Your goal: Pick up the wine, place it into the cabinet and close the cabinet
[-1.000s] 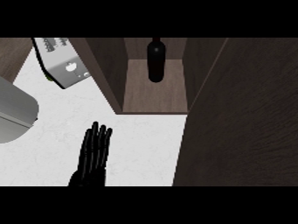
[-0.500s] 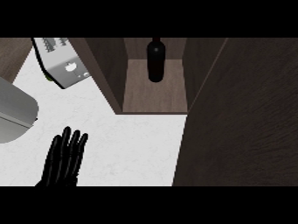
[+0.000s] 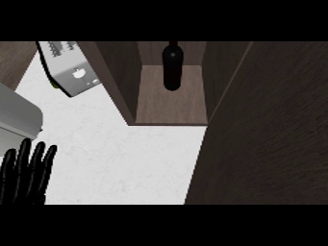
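White counter (image 3: 138, 158); open cabinet (image 3: 170, 103) holds upright wine bottle (image 3: 171, 67).

No text, label, brand or number can be read anywhere. The grey appliance (image 3: 72, 72) left of the cabinet (image 3: 172, 98) bears only small pale marks, too blurred to read; the wine bottle (image 3: 171, 65) inside the cabinet shows no legible label.
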